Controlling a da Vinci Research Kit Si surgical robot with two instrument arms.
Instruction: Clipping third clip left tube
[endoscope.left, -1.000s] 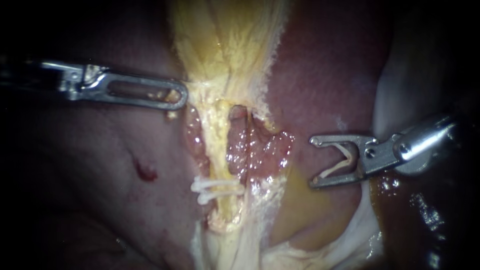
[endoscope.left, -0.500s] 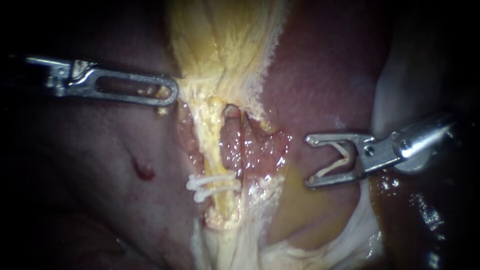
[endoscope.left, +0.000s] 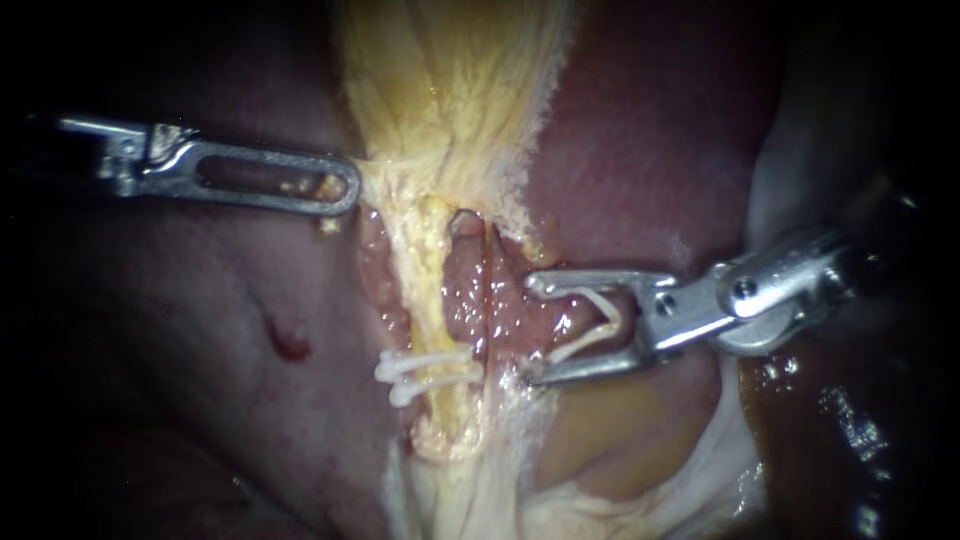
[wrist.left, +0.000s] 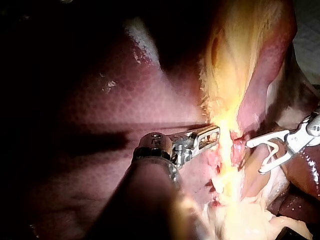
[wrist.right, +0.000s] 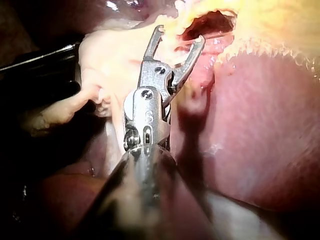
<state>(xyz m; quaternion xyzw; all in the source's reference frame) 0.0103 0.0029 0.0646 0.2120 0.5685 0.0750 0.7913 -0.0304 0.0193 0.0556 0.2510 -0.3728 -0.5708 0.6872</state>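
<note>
In the endoscope view, the left tool (endoscope.left: 340, 188) is pinching the edge of the yellow gallbladder (endoscope.left: 450, 90) with its jaws closed on it. The left tube (endoscope.left: 425, 290) is running down the middle, and two clips (endoscope.left: 425, 370) are sitting on it low down. The right tool (endoscope.left: 532, 331) is holding an open clip (endoscope.left: 580, 342) between its wide jaws. Its tips are sitting just beside the left tube, not around it.

In the left wrist view, the left tool (wrist.left: 212, 134) is gripping the gallbladder (wrist.left: 235, 60). The right tool (wrist.left: 255, 157) is waiting ahead of it, carrying the open clip (wrist.left: 274, 150).

In the right wrist view, the right tool (wrist.right: 179, 35) is spreading its jaws against pale tissue, with the liver (wrist.right: 260, 130) lying beside it.
</note>
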